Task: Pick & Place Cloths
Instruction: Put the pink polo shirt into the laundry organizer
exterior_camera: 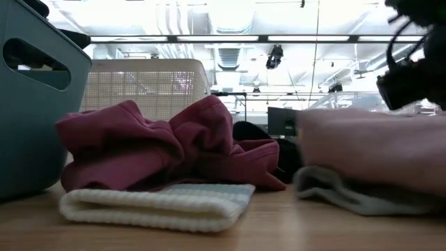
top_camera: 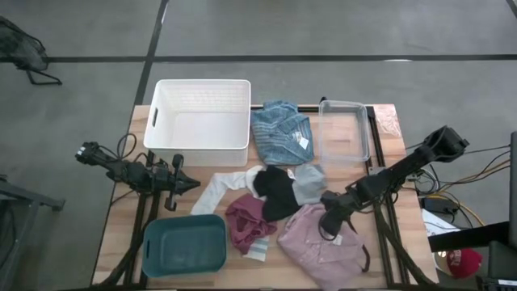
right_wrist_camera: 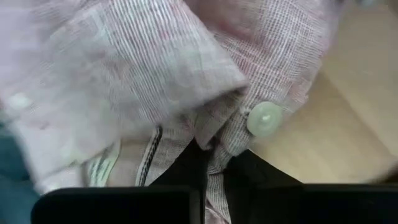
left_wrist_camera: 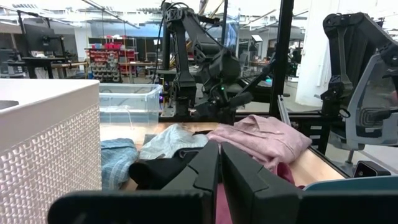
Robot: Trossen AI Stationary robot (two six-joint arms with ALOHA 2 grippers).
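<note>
The cloths lie mid-table: a pink checked shirt (top_camera: 317, 250) at the near right, a maroon piece (top_camera: 247, 220), a black piece (top_camera: 279, 194), a grey piece (top_camera: 309, 181), a white piece (top_camera: 229, 184) and a blue striped shirt (top_camera: 281, 134) farther back. My right gripper (top_camera: 326, 228) is down on the pink shirt's far part, shut on it. My left gripper (top_camera: 191, 184) stands shut and level at the table's left, holding nothing; its fingers (left_wrist_camera: 219, 177) point across at the cloths. My right gripper pinches a raised fold of the pink shirt (right_wrist_camera: 217, 155) between its two fingers (right_wrist_camera: 255, 174), right beside a pale button (right_wrist_camera: 264, 118). The fingers come slanting down from above and from the table's right. The shirt (exterior_camera: 369, 150) lies bunched on the table.
A white basket (top_camera: 198, 137) stands at the far left, a clear tub (top_camera: 343, 149) at the far right, and a teal bin (top_camera: 184, 257) at the near left. A white ribbed cloth (exterior_camera: 160, 206) lies at the near edge beside the maroon piece.
</note>
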